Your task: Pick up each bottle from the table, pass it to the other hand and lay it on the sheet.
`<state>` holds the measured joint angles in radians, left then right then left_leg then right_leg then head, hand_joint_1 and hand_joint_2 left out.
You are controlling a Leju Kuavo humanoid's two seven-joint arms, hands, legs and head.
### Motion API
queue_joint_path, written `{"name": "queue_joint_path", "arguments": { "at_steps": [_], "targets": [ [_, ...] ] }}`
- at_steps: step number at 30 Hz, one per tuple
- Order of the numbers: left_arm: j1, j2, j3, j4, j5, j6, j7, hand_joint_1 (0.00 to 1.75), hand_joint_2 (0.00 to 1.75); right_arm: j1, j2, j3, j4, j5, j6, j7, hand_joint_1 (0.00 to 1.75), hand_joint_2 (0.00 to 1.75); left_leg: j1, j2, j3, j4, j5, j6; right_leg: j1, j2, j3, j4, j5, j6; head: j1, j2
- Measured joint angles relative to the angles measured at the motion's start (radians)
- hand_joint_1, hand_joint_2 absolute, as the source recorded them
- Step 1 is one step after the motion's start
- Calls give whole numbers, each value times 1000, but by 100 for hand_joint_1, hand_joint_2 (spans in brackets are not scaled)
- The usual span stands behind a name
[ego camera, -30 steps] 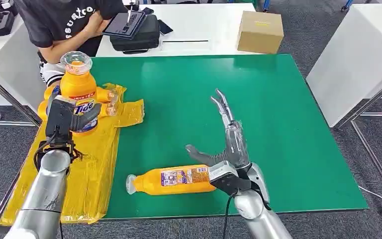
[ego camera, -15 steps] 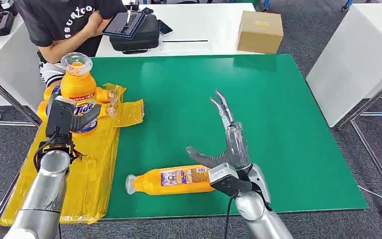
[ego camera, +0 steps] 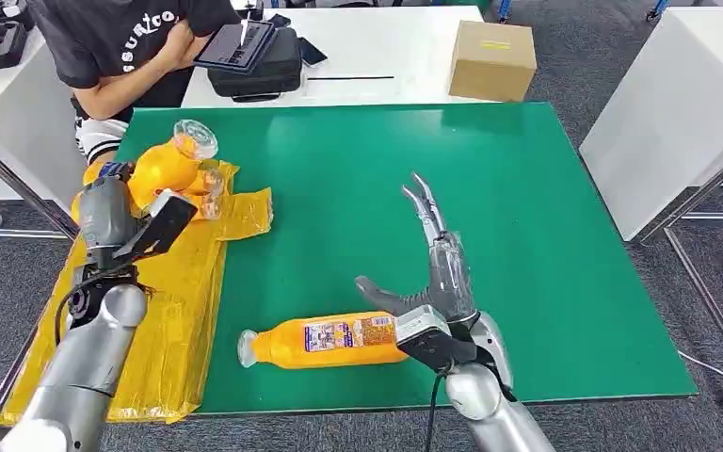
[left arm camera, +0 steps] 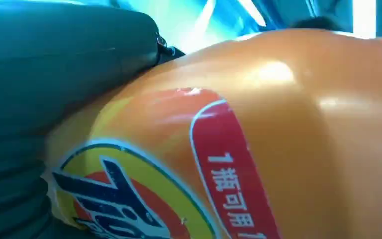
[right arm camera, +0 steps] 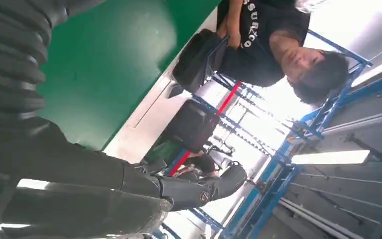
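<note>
- Green table (ego camera: 527, 235) carries a yellow sheet (ego camera: 174, 311) along its left edge.
- Left hand (ego camera: 118, 221) grips an orange Tide bottle (ego camera: 165, 165), tilted over the sheet.
- Right hand (ego camera: 428, 282), fingers spread wide, rests beside a second orange bottle (ego camera: 325, 341) lying on the table.

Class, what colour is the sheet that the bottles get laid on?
Yellow. The sheet shows best in the head view, along the green table's left side.

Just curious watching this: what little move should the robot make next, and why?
Probably keep tilting and lowering the bottle: the left hand holds the orange Tide bottle tilted high over the yellow sheet. Opening the fingers would lay it there; the right hand waits open.
</note>
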<state>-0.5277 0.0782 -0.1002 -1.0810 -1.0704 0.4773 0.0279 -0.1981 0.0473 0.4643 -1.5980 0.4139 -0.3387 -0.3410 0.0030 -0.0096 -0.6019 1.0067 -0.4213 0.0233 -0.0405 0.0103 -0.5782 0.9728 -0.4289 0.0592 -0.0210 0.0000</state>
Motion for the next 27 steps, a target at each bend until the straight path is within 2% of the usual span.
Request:
{"name": "queue_joint_path", "arguments": {
  "at_steps": [2,6,16,27],
  "targets": [
    [-35,12,-16,92,-190,89,33,175,175,5,-4,1,0,7,-8,2,0,175,0,0,0,0,0,0,0,0,0,0,0,0,0,0],
    [-85,19,-30,239,-290,155,50,175,175,10,-10,8,0,8,-18,3,0,175,0,0,0,0,0,0,0,1,0,0,0,0,0,0],
    [-145,33,-49,439,-479,144,173,175,175,14,-23,21,0,2,-24,3,0,175,0,0,0,0,0,0,0,0,0,0,0,0,0,0],
    [-177,67,-15,587,-457,77,187,175,175,14,-24,25,0,-4,-18,3,0,175,0,0,0,0,0,0,0,0,0,0,0,0,0,0]
  ]
}}
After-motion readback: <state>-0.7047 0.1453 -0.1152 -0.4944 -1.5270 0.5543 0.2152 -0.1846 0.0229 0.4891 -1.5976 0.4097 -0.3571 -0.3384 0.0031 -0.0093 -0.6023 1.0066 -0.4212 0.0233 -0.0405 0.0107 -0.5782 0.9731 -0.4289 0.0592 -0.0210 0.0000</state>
